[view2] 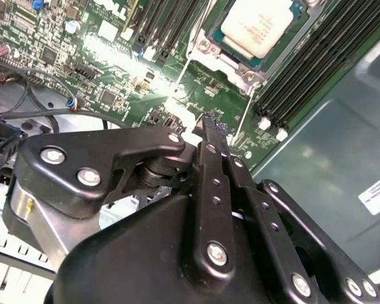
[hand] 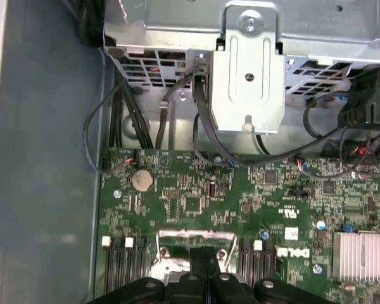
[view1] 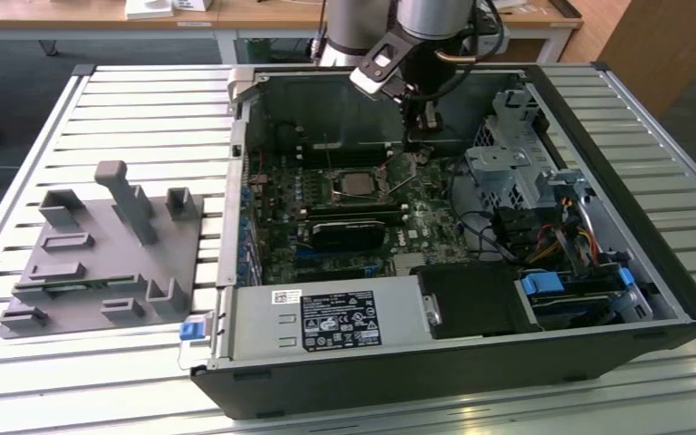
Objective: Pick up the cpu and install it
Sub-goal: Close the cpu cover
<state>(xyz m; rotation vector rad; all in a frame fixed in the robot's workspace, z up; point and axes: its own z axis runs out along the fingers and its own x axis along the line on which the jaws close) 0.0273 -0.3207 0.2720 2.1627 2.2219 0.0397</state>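
The cpu (view1: 354,184) lies flat in the socket on the green motherboard (view1: 433,231) inside the open computer case. In the second wrist view the cpu (view2: 259,25) shows its silver top and thin pale rim, with a metal socket frame (view2: 231,66) around it. My gripper (view1: 424,136) hangs above the board, a little toward the exterior view's right and farther back than the cpu, apart from it. Its black fingers (view2: 209,136) are pressed together with nothing between them, as the first wrist view also shows at the fingertips (hand: 201,258).
A grey fixture plate (view1: 106,254) with upright posts sits on the slatted table at the exterior view's left. Inside the case are a power supply (view1: 323,317), a metal drive cage (view1: 506,163), cable bundles (view1: 542,236) and a black card (view1: 348,231). Case walls (view1: 246,181) surround the board.
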